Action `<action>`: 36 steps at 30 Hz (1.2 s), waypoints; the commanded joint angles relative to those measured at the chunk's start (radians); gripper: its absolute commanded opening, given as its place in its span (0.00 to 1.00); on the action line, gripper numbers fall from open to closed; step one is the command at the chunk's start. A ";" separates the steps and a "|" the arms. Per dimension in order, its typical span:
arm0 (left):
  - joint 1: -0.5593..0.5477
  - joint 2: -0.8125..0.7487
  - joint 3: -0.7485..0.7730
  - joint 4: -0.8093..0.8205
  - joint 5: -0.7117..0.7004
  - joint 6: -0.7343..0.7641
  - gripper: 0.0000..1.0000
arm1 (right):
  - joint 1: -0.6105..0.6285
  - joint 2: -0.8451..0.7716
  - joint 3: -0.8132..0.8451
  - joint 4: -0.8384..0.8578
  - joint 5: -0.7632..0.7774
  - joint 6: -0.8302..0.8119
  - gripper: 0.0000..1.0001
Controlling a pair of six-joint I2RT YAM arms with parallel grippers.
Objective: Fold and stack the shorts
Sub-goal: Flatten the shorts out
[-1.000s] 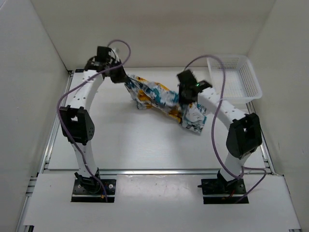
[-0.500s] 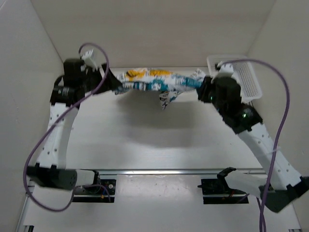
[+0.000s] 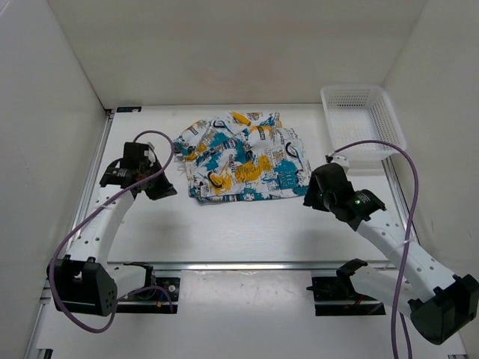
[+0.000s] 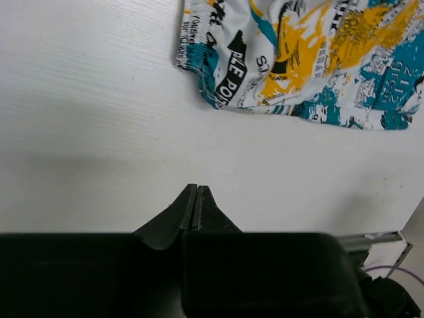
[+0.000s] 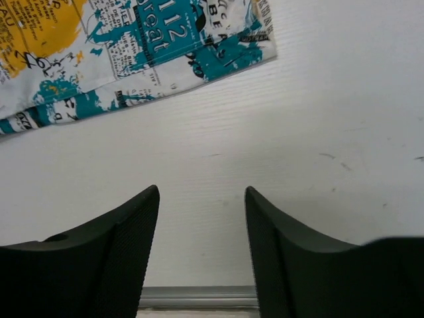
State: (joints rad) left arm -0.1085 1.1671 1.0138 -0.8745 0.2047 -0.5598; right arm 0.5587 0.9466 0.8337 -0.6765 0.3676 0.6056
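Observation:
The shorts (image 3: 241, 158), white with teal, yellow-orange and black print, lie spread out flat on the table toward the back centre. Their near left corner shows in the left wrist view (image 4: 298, 59) and their near right corner in the right wrist view (image 5: 132, 53). My left gripper (image 3: 166, 188) is shut and empty, just left of the shorts' near left corner, its tips (image 4: 197, 192) pressed together. My right gripper (image 3: 308, 196) is open and empty, just right of the near right corner, over bare table (image 5: 202, 199).
A white plastic mesh basket (image 3: 362, 120) stands at the back right corner. White walls close in the left, back and right sides. A metal rail (image 3: 239, 265) runs along the table's near edge.
Both grippers held the shorts stretched in the air at the back; the shorts now lie flat on the table, and both arms have let go and drawn back toward the near side.

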 commanded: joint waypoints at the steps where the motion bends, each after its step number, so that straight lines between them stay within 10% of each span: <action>1: 0.004 0.017 -0.058 0.067 -0.056 -0.083 0.10 | -0.008 0.038 0.039 0.022 -0.079 0.051 0.43; 4: 0.004 0.112 -0.092 0.130 0.022 -0.112 0.43 | -0.048 0.061 0.004 0.034 -0.157 0.072 0.37; 6: -0.032 0.190 -0.103 0.176 0.038 -0.147 0.90 | -0.083 0.070 -0.036 0.080 -0.263 0.089 0.39; 8: -0.054 0.271 -0.093 0.199 0.038 -0.157 1.00 | -0.150 0.080 -0.067 0.136 -0.347 0.100 0.51; 15: -0.077 0.512 0.034 0.243 0.048 -0.180 0.93 | -0.333 0.155 -0.105 0.241 -0.577 0.100 0.79; 20: -0.114 0.609 0.112 0.243 0.039 -0.189 0.89 | -0.463 0.342 -0.090 0.350 -0.647 0.134 0.81; 23: -0.125 0.672 0.167 0.243 0.039 -0.167 0.55 | -0.500 0.467 -0.029 0.387 -0.647 0.125 0.79; 24: -0.125 0.686 0.177 0.243 0.039 -0.167 0.24 | -0.522 0.535 -0.013 0.387 -0.647 0.125 0.77; 27: -0.125 0.710 0.187 0.243 0.052 -0.158 0.10 | -0.531 0.642 0.042 0.423 -0.684 0.125 0.76; 33: -0.125 0.677 0.200 0.232 0.033 -0.134 0.10 | -0.447 0.759 0.096 0.480 -0.615 0.155 0.62; 36: -0.116 0.651 0.247 0.194 0.009 -0.095 0.10 | -0.425 0.827 0.157 0.480 -0.550 0.166 0.25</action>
State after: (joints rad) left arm -0.2333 1.8870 1.1995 -0.6636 0.2466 -0.6991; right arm 0.1120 1.7260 0.9237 -0.2279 -0.2390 0.7589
